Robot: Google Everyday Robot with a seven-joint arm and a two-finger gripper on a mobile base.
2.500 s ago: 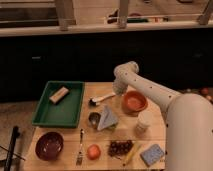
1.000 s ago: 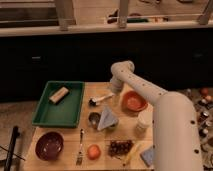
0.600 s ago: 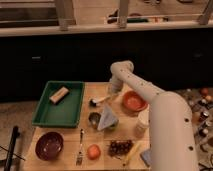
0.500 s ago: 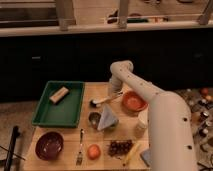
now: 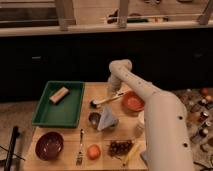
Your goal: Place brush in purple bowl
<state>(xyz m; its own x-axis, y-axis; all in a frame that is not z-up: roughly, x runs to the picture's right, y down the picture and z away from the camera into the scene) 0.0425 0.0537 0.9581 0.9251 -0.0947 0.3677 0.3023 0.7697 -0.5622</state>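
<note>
The brush (image 5: 106, 100) lies on the wooden table (image 5: 100, 90), its white handle pointing right and its dark bristle head at the left end. My gripper (image 5: 114, 93) hangs at the end of the white arm, right over the handle's right end. The purple bowl (image 5: 49, 145) sits at the table's front left corner, well away from the gripper, with nothing in it.
A green tray (image 5: 60, 104) with a tan block stands at the left. An orange bowl (image 5: 133, 101) is just right of the gripper. A metal cup (image 5: 94, 119), a grey cone (image 5: 108, 118), a fork (image 5: 80, 146), an orange fruit (image 5: 93, 151), grapes (image 5: 119, 147) and a banana (image 5: 131, 152) lie in front.
My arm has reached further out over the table and the gripper has come down to the brush handle. The brush and the other things lie where they did.
</note>
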